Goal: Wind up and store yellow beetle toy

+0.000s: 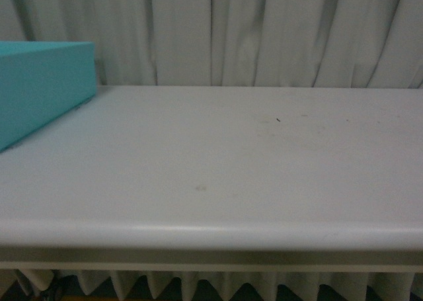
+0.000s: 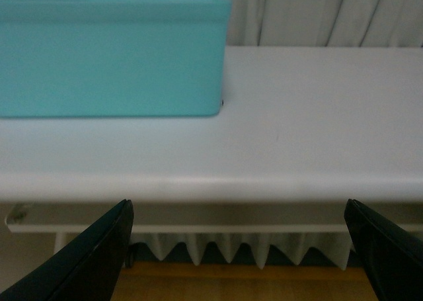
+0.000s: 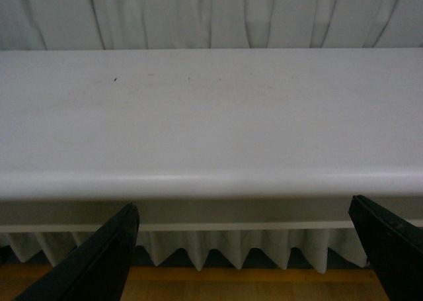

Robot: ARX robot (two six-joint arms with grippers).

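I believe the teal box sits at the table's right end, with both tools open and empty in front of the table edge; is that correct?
Not quite: the teal box sits at the left end of the table, as the front view shows. The rest holds: the left tool and the right tool are both open and empty in front of the table edge.

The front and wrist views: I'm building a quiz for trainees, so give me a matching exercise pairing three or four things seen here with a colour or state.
Things:
1. box
2. table
3. left gripper
4. curtain

Colours or states:
A. open, empty
B. teal
C. pale, hanging in folds
D. white, flat top

Pairs: 1-B, 2-D, 3-A, 4-C
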